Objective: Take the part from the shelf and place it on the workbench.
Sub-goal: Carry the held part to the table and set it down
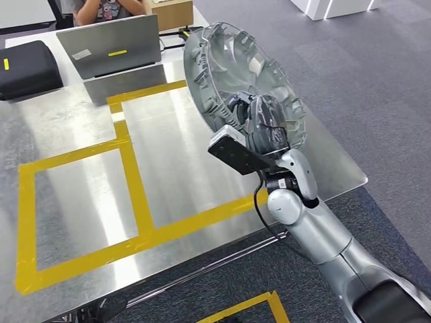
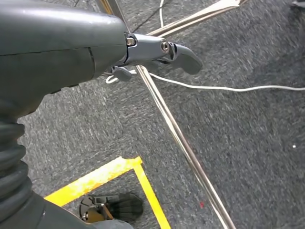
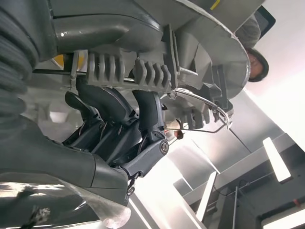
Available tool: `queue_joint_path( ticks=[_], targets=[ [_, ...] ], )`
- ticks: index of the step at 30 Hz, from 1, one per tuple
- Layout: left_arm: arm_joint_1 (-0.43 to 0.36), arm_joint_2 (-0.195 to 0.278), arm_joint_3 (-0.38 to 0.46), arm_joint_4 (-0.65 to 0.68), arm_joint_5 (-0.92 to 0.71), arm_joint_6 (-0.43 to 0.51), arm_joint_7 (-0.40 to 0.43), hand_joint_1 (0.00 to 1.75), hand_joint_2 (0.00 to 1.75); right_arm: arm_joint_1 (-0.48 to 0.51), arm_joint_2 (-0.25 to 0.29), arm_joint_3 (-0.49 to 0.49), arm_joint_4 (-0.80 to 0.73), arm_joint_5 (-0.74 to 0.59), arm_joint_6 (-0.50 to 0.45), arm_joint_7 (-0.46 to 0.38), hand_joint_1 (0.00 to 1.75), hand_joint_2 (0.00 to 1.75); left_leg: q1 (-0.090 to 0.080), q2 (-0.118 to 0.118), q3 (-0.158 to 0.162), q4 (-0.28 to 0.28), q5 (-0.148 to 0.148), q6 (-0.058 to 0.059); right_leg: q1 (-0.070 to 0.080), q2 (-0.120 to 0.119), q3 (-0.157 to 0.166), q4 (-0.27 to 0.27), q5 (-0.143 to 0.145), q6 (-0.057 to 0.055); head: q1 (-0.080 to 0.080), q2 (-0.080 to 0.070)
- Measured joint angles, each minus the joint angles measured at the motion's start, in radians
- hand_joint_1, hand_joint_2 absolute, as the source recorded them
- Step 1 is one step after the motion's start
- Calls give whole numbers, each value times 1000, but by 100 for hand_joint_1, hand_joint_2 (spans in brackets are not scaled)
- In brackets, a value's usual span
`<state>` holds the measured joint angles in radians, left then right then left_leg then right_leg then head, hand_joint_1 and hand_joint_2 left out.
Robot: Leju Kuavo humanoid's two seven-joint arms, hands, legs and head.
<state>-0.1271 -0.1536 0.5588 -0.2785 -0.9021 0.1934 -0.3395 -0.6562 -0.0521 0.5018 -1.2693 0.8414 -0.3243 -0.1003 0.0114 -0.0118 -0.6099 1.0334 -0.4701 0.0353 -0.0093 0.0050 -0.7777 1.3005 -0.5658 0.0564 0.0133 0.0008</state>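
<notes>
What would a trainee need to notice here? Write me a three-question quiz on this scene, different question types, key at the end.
1. True or false: the grey round part already lies flat on the workbench.
2. Multiple choice: what marks out the rectangles on the workbench? A) yellow tape B) red paint C) white chalk
3. Fill in: the left hand hangs over grey ____ floor, holding nothing.

Key
1. False: the right hand grips it, tilted, above the bench's right side.
2. A
3. carpet
</notes>
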Motion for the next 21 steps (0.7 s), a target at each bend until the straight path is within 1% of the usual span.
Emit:
queue_joint_path(
  ticks=[1,2,3,4,5,7,9,15,21],
  targets=[
    [0,-1,-2,0,1,-1,0,0,175,-2,0,2,3,1,2,0,175,175,0,-1,6,0,-5,0,0,0,2,-29,36,-2,0,0],
    [0,-1,-4,0,4,-4,-1,0,175,-6,0,4,6,5,5,1,175,175,0,-2,15,0,-12,-2,0,0,22,-91,85,-6,0,0],
    [-1,-3,-6,0,7,-8,-2,0,175,-11,1,7,10,11,9,4,175,175,0,-2,22,0,-18,-5,2,-1,49,-156,123,-10,-1,0],
    [-3,-5,-8,0,10,-11,-3,0,175,-18,2,11,14,17,15,7,175,175,-2,-3,26,2,-24,-9,3,-2,76,-212,148,-13,-2,0],
    [-5,-8,-10,0,13,-15,-4,0,175,-26,3,16,17,24,20,12,175,175,-3,-3,26,4,-27,-12,5,-3,95,-249,155,-17,-2,0],
    [-9,-13,-14,0,18,-18,-4,0,175,-41,6,24,25,31,29,19,175,175,-6,-3,20,8,-26,-14,7,-1,108,-272,147,-17,0,0],
    [-14,-16,-19,0,23,-19,-3,0,175,-51,9,30,33,35,34,24,175,175,-7,-3,20,8,-23,-13,6,1,108,-276,145,-17,2,0],
    [-23,-21,-35,0,34,-19,-3,0,175,-62,11,49,60,45,37,36,175,175,-7,-2,25,-9,-23,-14,7,3,106,-276,142,-24,2,0],
    [-25,-25,-45,0,41,-22,-2,0,175,-78,15,64,76,56,40,37,175,175,-6,-1,25,-12,-19,-23,8,2,106,-276,145,-30,3,0]
  ],
)
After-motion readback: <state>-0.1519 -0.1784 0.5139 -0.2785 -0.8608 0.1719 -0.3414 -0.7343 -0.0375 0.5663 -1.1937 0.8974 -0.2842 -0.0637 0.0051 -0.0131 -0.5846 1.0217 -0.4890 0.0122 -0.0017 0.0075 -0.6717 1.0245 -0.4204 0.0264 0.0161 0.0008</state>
